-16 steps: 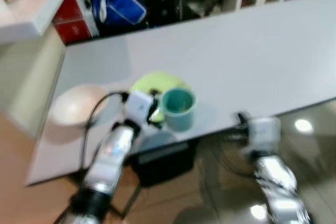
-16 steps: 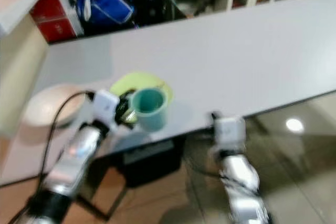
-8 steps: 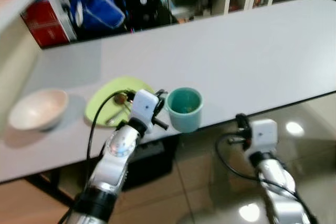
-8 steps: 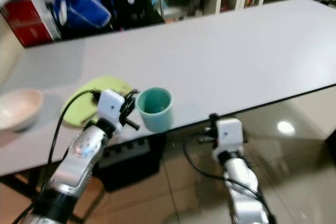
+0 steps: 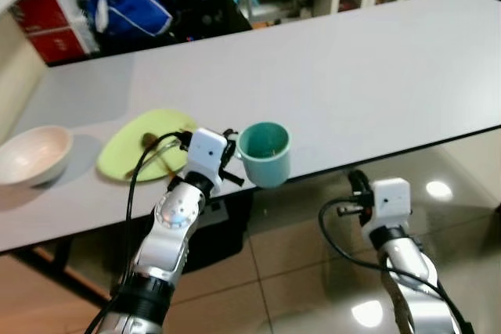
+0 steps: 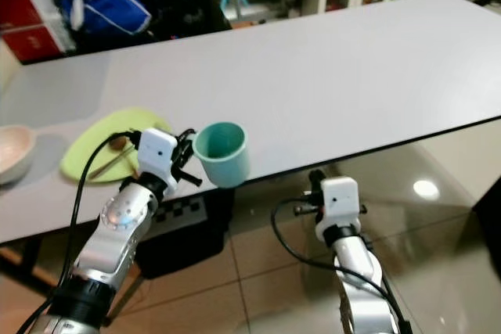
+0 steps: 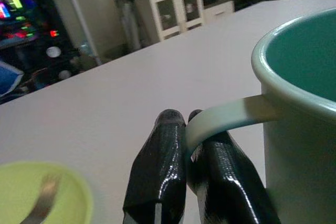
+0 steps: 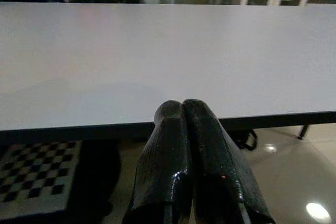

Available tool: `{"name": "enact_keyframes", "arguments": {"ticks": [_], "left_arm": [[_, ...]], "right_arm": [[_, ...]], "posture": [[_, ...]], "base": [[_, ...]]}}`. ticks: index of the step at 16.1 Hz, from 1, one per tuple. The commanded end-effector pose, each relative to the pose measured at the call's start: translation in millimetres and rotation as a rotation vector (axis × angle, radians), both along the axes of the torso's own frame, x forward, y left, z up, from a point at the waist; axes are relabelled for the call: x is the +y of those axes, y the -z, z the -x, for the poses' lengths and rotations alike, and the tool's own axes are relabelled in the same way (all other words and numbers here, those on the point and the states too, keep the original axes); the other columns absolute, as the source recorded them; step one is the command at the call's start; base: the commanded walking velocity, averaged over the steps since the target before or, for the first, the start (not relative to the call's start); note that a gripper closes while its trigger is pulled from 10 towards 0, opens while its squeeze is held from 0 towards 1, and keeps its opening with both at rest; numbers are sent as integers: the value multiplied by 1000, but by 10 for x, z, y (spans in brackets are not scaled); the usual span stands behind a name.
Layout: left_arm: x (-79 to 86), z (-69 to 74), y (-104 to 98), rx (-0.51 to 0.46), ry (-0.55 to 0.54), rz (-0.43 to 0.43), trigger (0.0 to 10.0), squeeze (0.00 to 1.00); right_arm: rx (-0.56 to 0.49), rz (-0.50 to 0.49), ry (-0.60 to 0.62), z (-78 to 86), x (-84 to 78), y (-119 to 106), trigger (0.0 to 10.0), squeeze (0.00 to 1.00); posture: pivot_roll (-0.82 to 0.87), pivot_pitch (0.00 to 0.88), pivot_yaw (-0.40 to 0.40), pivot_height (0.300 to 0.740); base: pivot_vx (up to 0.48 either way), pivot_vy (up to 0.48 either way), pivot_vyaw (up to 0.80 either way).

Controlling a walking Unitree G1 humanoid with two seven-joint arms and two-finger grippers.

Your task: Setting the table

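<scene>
Gripping teal mug (image 5: 264, 153) handle, left end effector (image 7: 191, 129), table (image 5: 376, 68) edge

On the worktop (image 5: 376, 76), a bowl (image 5: 31, 154) lies far left, a plate (image 5: 141, 154) holding a spoon (image 5: 153, 146) to its right, then a cup (image 5: 264, 152) at the near edge.

**What I could not make out**

The bowl (image 6: 9, 152) ran off the picture's edge. My left arm covered part of the green plate (image 5: 135, 152). The cup (image 7: 302, 114) was cropped in the wrist view, and the spoon (image 7: 43, 198) looked blurred.
</scene>
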State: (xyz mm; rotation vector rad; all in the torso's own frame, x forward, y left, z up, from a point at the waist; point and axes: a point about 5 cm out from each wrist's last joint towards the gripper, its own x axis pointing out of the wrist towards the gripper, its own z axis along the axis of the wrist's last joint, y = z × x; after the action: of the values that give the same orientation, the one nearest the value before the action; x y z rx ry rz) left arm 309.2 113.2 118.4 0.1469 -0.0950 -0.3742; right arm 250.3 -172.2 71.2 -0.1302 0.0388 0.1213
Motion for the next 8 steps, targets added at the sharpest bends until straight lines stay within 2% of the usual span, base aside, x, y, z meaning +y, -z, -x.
{"name": "enact_keyframes", "arguments": {"ticks": [1, 5, 8], "left_arm": [[52, -27, 7, 18, -25, 0, 0, 0], [33, -37, -8, 9, -25, -15, 0, 0], [7, -41, -21, 8, -18, -22, 0, 0]], "right_arm": [[-6, -4, -14, 1, 31, -31, 10000, 0], [1, -9, -11, 2, 19, -27, 10000, 0], [4, -10, -12, 12, 23, -24, 10000, 0]], "posture": [[-90, 0, 112, 740], [-92, 0, 112, 740], [-94, 0, 114, 740]], "base": [[266, 401, 0], [334, 336, 0], [466, 0, 0]]}}
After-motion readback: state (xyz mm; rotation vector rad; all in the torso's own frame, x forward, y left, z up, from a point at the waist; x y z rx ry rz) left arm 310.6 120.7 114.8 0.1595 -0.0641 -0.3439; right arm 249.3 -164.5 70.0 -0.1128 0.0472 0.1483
